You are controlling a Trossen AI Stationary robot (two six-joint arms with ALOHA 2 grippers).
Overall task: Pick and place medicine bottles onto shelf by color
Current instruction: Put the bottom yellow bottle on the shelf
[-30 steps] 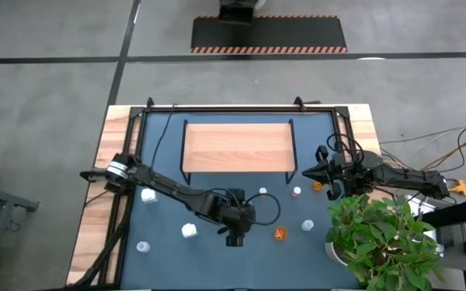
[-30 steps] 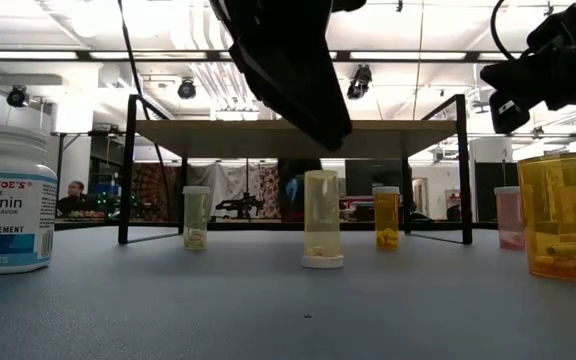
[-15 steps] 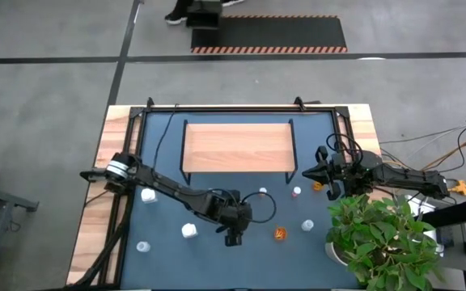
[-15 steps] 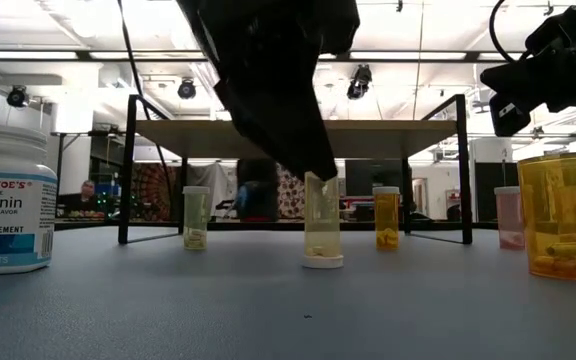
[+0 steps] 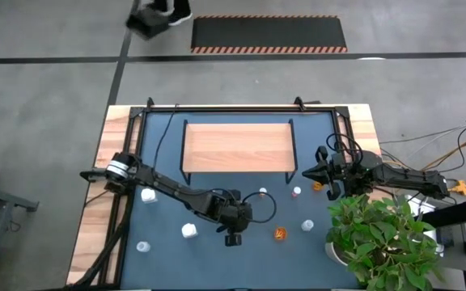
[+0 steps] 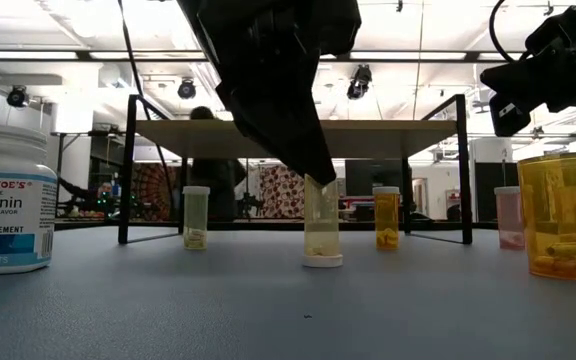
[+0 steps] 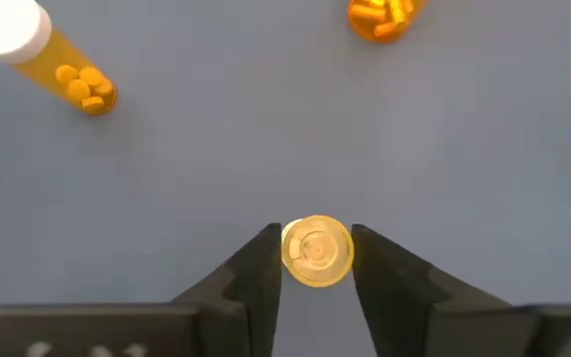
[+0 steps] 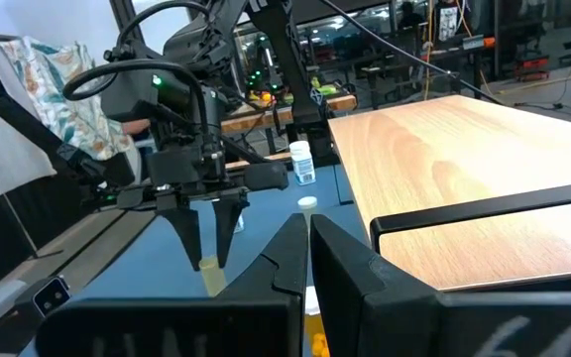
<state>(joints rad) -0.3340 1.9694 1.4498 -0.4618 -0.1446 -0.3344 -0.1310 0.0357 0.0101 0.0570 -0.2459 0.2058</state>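
My left fingers (image 7: 266, 273) pinch an upright yellowish bottle (image 7: 317, 251) on the blue table (image 7: 266, 129). My right fingers (image 8: 290, 253) sit pressed together near the shelf (image 8: 464, 164).

From the table (image 5: 160, 267) centre, the shelf (image 5: 237, 146) lies at twelve o'clock, the plant (image 5: 383, 242) at four, bottles (image 5: 281, 234) scatter from three through nine, and the left gripper (image 5: 233, 239) straddles one bottle (image 7: 317, 251) at six.
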